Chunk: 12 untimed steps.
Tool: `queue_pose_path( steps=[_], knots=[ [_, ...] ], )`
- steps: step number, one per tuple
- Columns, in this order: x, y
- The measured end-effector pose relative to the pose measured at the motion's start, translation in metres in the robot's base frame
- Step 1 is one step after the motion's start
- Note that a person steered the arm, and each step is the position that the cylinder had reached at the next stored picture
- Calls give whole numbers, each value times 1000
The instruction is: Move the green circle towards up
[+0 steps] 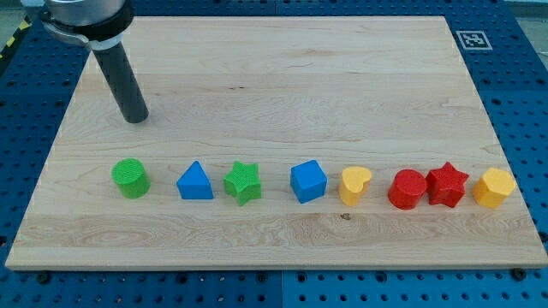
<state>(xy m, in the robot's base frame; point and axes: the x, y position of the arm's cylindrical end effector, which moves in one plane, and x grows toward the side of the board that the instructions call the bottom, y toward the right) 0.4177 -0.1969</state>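
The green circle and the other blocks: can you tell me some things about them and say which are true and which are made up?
1. The green circle is the block furthest to the view's left. True.
2. My tip is touching the green circle. False: it stands apart, toward the view's top.
3. The blue triangle sits between the green circle and the green star. True.
4. The red star is alone in the middle of the board. False: it sits at the view's right, beside the yellow block.

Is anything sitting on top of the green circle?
No. The green circle has a bare ridged top, with nothing on it. It rests on the wooden board. My tip sits above it toward the view's top, not touching. Its underside is hidden.
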Motion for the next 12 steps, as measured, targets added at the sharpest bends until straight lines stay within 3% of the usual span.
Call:
queue_pose_path(
  steps=[3, 5, 6, 7, 8, 10, 12],
  knots=[
    [0, 0],
    [103, -25],
    [141, 15],
    [133, 65],
    [119, 47],
    [150, 7],
    [97, 4]
  ],
)
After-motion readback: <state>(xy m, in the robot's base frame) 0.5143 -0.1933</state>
